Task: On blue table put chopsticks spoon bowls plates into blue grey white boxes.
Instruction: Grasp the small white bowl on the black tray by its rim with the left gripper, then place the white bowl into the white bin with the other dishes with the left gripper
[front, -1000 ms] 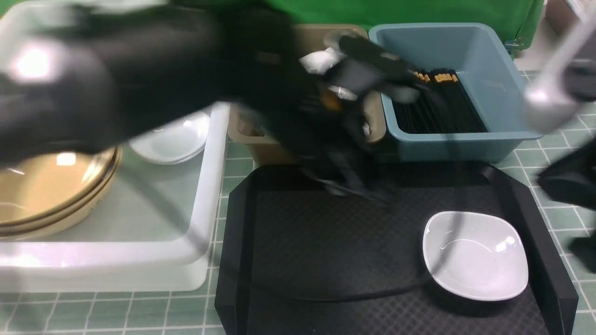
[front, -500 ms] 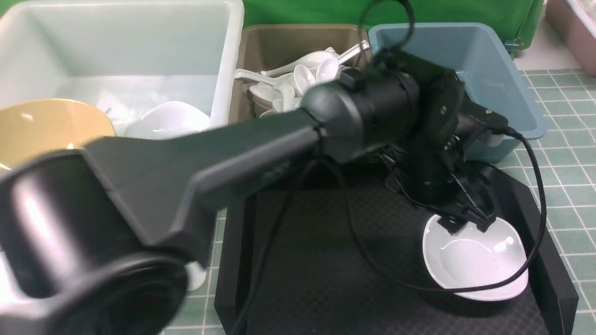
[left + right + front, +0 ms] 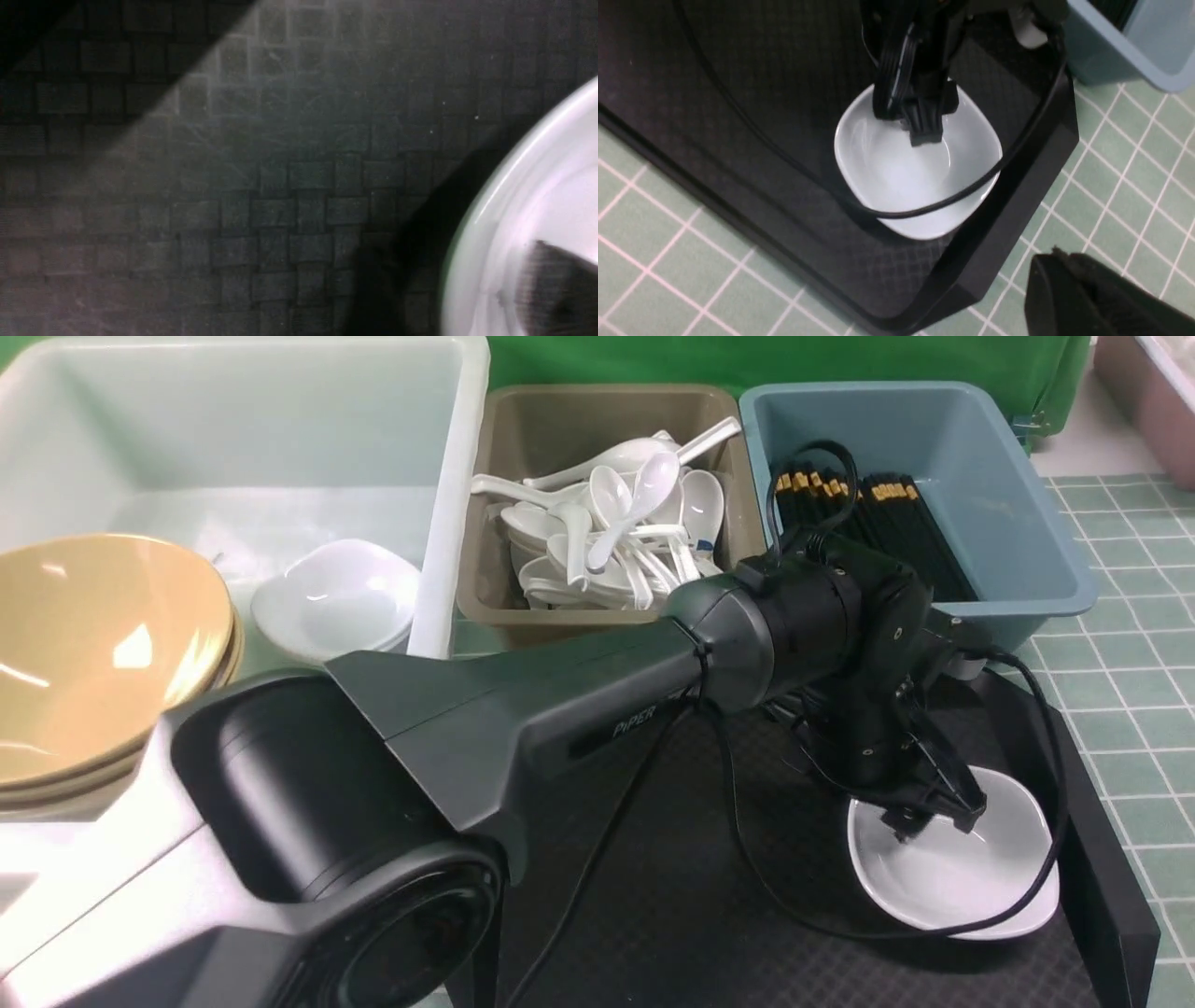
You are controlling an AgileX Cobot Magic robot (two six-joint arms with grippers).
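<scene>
White plate [image 3: 962, 882] lies in the black tray's [image 3: 653, 859] near right corner on the tiled tabletop [image 3: 1148, 709]. Left tool [image 3: 934, 814] is down at the plate's rim with one finger [image 3: 924, 128] inside; whether it grips, I cannot tell. Right tool [image 3: 1069, 284] is clenched beside the tray.

Glossy white plate [image 3: 971, 877], textured matt tray [image 3: 672, 915]

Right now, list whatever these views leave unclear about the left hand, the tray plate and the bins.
- Left hand: front view, its own wrist blocks the grip; whether it pinches the plate rim is unclear.
- Left wrist view: plate cut off by the frame edge; one blurred finger shows.
- Chopsticks in the blue box: near ends hidden behind the left arm, front view.
- Bowls: front view, cut off by the left edge; count unclear.
</scene>
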